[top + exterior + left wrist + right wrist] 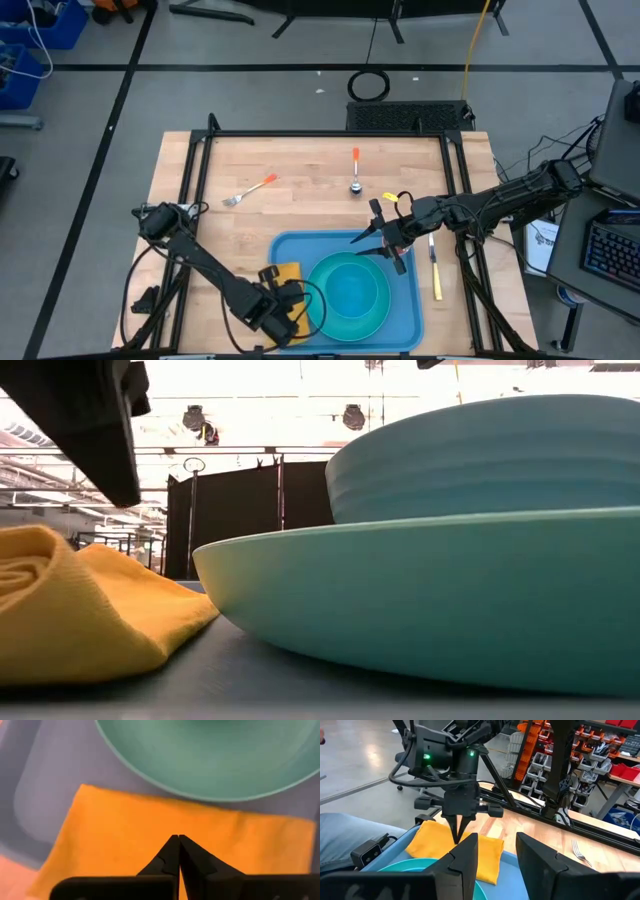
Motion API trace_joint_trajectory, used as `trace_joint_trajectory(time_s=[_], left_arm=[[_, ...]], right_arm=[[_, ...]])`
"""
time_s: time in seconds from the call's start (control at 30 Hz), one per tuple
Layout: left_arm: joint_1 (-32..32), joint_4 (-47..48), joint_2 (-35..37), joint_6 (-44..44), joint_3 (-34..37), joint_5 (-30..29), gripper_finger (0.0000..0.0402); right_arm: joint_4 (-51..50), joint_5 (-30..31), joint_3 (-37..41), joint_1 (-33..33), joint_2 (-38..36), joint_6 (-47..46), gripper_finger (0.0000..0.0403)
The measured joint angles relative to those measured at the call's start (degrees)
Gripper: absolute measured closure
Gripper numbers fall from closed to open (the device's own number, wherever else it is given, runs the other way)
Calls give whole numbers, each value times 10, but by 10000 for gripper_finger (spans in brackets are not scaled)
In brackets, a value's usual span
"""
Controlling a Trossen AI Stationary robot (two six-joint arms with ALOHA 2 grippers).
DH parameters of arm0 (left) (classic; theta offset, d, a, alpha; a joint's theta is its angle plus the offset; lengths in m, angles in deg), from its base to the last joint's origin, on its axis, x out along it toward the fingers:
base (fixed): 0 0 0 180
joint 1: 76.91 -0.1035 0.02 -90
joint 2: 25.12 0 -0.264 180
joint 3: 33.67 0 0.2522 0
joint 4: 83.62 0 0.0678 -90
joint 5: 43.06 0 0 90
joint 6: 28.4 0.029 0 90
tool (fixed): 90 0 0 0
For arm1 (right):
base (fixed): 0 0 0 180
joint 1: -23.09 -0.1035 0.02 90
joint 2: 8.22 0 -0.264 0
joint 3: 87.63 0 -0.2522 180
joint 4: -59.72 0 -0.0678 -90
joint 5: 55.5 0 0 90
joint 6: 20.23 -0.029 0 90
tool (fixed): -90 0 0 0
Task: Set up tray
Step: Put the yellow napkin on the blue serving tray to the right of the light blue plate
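1. Currently, the left pincer [178, 840] is closing to a point over the folded yellow-orange cloth napkin [283, 274], gripping nothing visible.
2. That napkin is lying inside the large flat blue plastic tray [410, 310] on the wooden counter [300, 170], beside the round teal plate [348, 296].
3. Squaring it likely needs gentle nudges.
4. The right pincer [496, 851] is hovering partly open, empty, above the tray.

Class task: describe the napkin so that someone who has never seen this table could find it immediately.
Find the big blue tray at the table's near edge. Inside it, left of the round teal plate, lies the napkin: the only soft, yellow-orange cloth there, directly under the left gripper.
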Motion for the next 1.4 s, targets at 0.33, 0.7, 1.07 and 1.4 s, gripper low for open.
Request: trace_joint_trajectory(time_s=[0.33, 0.7, 1.07, 1.4], left_arm=[[-28, -15, 0, 10, 31, 58, 399], [-43, -129, 1, 14, 123, 95, 400], [-58, -143, 4, 42, 150, 92, 401], [-85, -145, 2, 87, 151, 63, 401]], right_arm=[[0, 0, 0, 0, 0, 0, 277], [0, 0, 0, 0, 0, 0, 277], [0, 0, 0, 0, 0, 0, 277], [-1, 0, 0, 0, 0, 0, 277]])
